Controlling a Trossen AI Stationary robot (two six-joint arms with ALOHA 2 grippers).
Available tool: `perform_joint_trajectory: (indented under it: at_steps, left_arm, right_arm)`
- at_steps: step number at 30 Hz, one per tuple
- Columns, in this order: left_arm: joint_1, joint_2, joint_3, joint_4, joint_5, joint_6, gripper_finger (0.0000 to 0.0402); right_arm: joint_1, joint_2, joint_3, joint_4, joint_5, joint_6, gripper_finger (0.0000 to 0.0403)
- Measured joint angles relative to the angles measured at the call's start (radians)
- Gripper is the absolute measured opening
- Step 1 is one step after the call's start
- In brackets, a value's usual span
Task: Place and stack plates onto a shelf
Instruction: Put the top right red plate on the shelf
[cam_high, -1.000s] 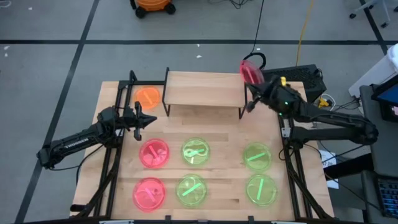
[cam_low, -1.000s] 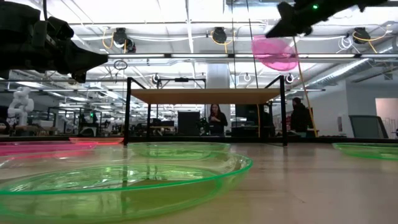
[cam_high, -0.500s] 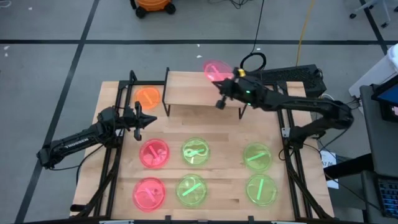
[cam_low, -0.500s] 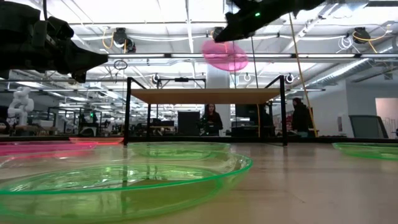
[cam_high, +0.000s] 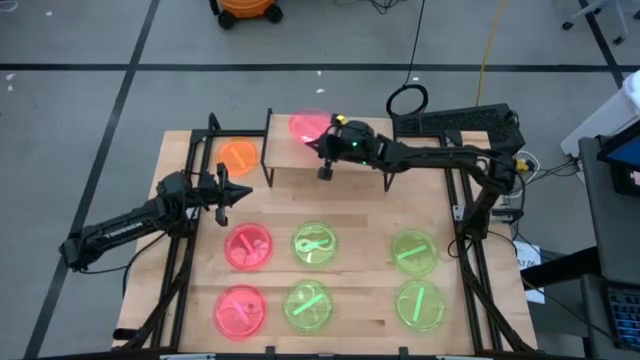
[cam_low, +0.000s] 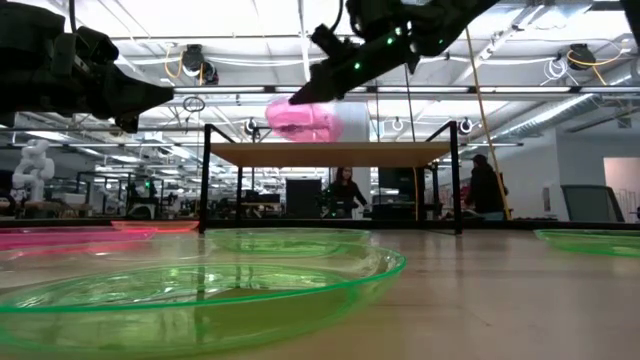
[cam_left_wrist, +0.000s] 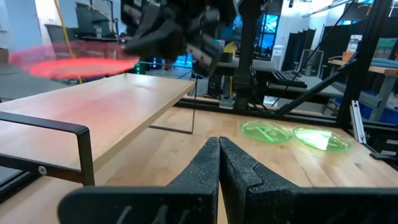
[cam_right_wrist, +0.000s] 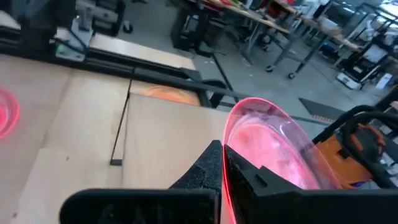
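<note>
My right gripper (cam_high: 322, 137) is shut on a pink plate (cam_high: 308, 127) above the left half of the shelf (cam_high: 345, 158), a light-wood board on black legs. In the low view the pink plate (cam_low: 312, 120) hangs a little above the shelf's top (cam_low: 330, 154). My left gripper (cam_high: 240, 192) waits shut at the table's left, touching nothing. An orange plate (cam_high: 238, 157) lies flat on the table left of the shelf. Two pink plates (cam_high: 247, 247) and several green plates (cam_high: 315, 245) lie flat on the near half of the table. My right gripper pinches the pink plate's rim (cam_right_wrist: 227, 144) between its two fingers, on the side of the plate nearest the arm. The fingers come from the table's right, almost level and slanting slightly down. The plate juts out past the fingertips, lifted clear of the shelf and somewhat tilted.
The shelf's black legs (cam_high: 268, 150) stand at the far middle of the table. Bare wood lies between the shelf and the rows of plates. Black frame rails (cam_high: 190, 260) run along both table sides.
My right gripper has swung from beyond the shelf's right end toward the table's left, sinking a little and rolling. It has carried the pink plate to above the shelf's left half, and the plate now lies flatter than before.
</note>
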Motion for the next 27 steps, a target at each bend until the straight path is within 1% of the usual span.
perform_joint_trajectory:
  at_steps: [3,6,11,19,21,24,27]
  left_arm:
    - [0.000,0.000,0.000,0.000,0.000,0.000,0.0004]
    - [0.000,0.000,0.000,0.000,0.000,0.000,0.0004]
    - [0.000,0.000,0.000,0.000,0.000,0.000,0.0004]
    - [0.000,0.000,0.000,0.000,0.000,0.000,0.0004]
    - [0.000,0.000,0.000,0.000,0.000,0.000,0.0004]
    - [0.000,0.000,0.000,0.000,0.000,0.000,0.0004]
    - [0.000,0.000,0.000,0.000,0.000,0.000,0.0004]
  right_arm:
    - [0.000,0.045,0.000,0.014,-0.008,0.000,0.0000]
    - [0.000,0.083,0.000,0.023,-0.049,0.004,0.0000]
    - [0.000,0.133,0.000,0.071,-0.049,0.019,0.0000]
    - [0.011,0.144,0.000,0.098,-0.049,0.022,0.0000]
    - [0.011,0.144,0.000,0.101,-0.067,0.022,0.0005]
    - [0.014,0.144,0.000,0.112,-0.121,0.047,0.0019]
    - [0.022,0.144,0.000,0.117,-0.126,0.052,0.0035]
